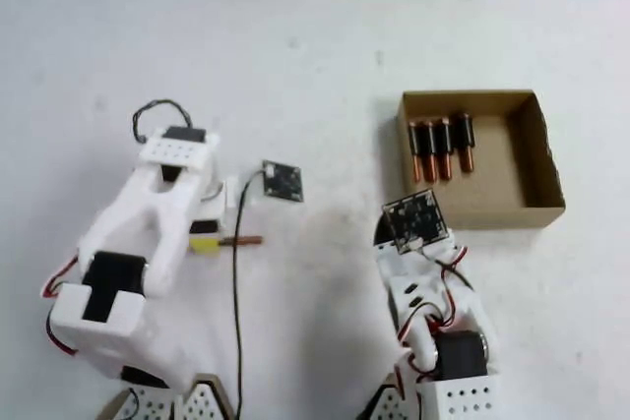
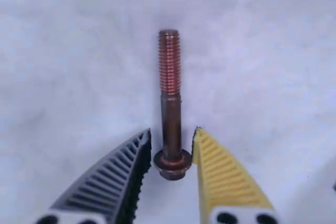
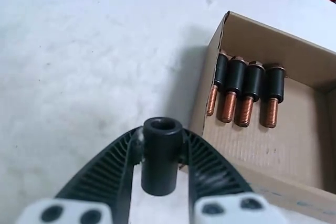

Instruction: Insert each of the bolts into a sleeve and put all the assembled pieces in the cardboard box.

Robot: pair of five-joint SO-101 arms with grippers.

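**Left claw** (image 2: pixel 172 132): Open. One grey and one yellow finger, both ribbed plastic w/ serrated inner edges, stand either side of the bolt (image 2: pixel 171 93) at its head end. Slim gaps show along the shank.
- Bolt: copper-coloured metal w/ a flanged head, smooth upper shank and threaded tip. It lies flat on the desk (image 1: pixel 295 66).
- Position, high view: left of centre, lower half. The threaded end pokes out toward frame centre.

**Right claw** (image 3: pixel 160 135): Closed on the sleeve (image 3: pixel 160 166). The black ribbed fingers press both sides of it.
- Sleeve: matte black cylinder w/ a round bore, which is visible at the open end.
- Position, high view: the arm sits lower right, w/ its claw end just below the box's lower-left corner.

**Cardboard box** (image 1: pixel 522 199): Brown corrugated card, open-topped, w/ shallow walls. It sits right of centre in the high view.
- Contents: four assembled pieces (image 3: pixel 244 90) in a row, side by side against one wall.
- Each piece is a black sleeve at the head end of a bolt, w/ copper thread protruding.

**Desk**: White surface w/ a faintly mottled matte finish.
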